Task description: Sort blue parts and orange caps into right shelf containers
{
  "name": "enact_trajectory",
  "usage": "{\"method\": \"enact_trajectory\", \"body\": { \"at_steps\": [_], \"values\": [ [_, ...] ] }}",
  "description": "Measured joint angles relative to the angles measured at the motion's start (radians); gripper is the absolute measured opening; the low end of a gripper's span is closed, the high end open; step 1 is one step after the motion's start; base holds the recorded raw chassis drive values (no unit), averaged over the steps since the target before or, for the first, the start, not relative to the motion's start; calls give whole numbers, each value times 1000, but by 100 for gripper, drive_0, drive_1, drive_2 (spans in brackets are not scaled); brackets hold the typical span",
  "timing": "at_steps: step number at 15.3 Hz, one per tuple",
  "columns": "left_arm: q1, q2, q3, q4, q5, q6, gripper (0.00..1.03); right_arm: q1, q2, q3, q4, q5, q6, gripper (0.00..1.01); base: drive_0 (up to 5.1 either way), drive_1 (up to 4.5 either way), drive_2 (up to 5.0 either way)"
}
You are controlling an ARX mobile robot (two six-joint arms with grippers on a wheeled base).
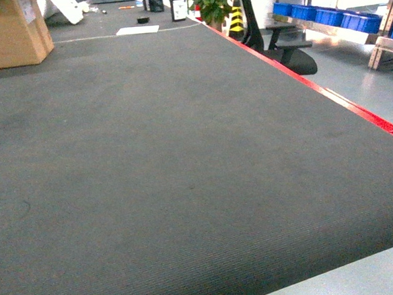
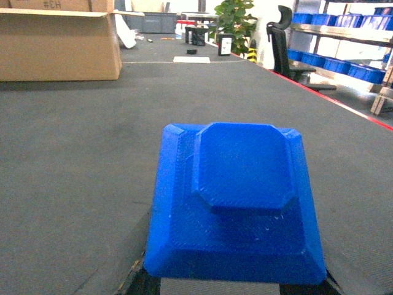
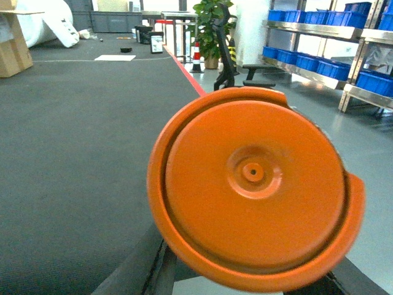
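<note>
Wrist views show my left claw [image 2: 233,284] pinching a blue part [image 2: 236,203], my right claw [image 3: 245,286] pinching an orange cap [image 3: 255,187]; blue shelf crates [image 1: 329,15] remain well apart, nothing sorted yet.

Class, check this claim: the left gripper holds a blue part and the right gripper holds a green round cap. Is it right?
Not quite. The right wrist view shows the round cap is orange, not green. The left wrist view does show the blue part at the left gripper.

The cardboard box [image 2: 58,46] bears a pale label near its edge.
</note>
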Motion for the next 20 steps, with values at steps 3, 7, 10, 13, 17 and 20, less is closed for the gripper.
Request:
{"method": "enact_trajectory", "body": {
  "at_steps": [3,7,10,13,17,20],
  "values": [
    [0,0,0,0,0,0,43,0,0,0,0,0,0,41,-148,-148,-148],
    [0,0,0,0,0,0,43,0,0,0,0,0,0,41,-155,-155,-155],
    [0,0,0,0,0,0,43,0,0,0,0,0,0,41,-151,-151,-151],
    [0,0,0,0,0,0,43,0,0,0,0,0,0,41,-146,-146,-146],
    [0,0,0,0,0,0,43,0,0,0,0,0,0,41,-154,-154,-154],
    [0,0,0,0,0,0,43,0,0,0,0,0,0,41,-150,-150,-150]
  ]
}}
